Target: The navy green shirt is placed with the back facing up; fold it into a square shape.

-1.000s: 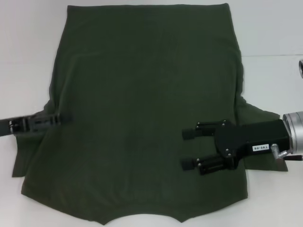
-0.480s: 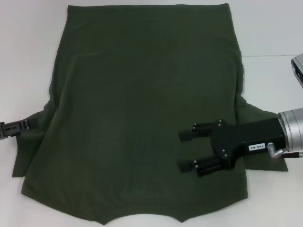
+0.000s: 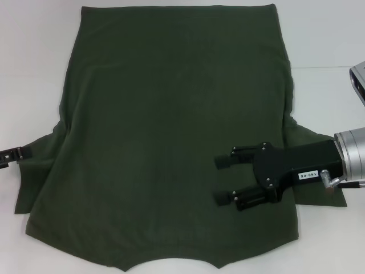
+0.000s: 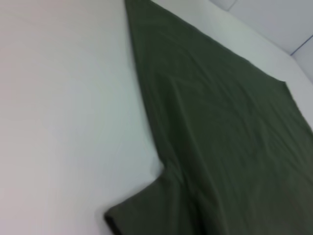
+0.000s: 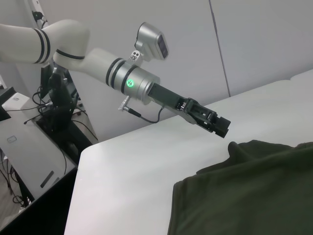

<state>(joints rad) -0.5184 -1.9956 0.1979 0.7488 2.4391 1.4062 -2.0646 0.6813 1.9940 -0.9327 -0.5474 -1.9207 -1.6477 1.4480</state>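
Observation:
The navy green shirt [image 3: 171,114] lies spread flat on the white table, hem at the far side and collar notch at the near edge. Its left sleeve [image 4: 132,215] sticks out onto the bare table. My right gripper [image 3: 221,179] hovers open over the shirt's near right part, beside the right sleeve, with nothing between its fingers. My left gripper [image 3: 10,155] is off the cloth at the far left edge of the head view, just outside the left sleeve. The right wrist view shows it [image 5: 220,126] above the table, a little clear of the shirt's edge [image 5: 254,191].
The white table [image 3: 34,68] shows bare on both sides of the shirt, with a seam [image 3: 325,67] at the right. Beyond the table's left edge, the right wrist view shows a desk with equipment and cables [image 5: 29,147].
My left gripper has drawn back leftward off the shirt's left sleeve to the picture's edge. My right gripper has shifted slightly left and nearer, staying open.

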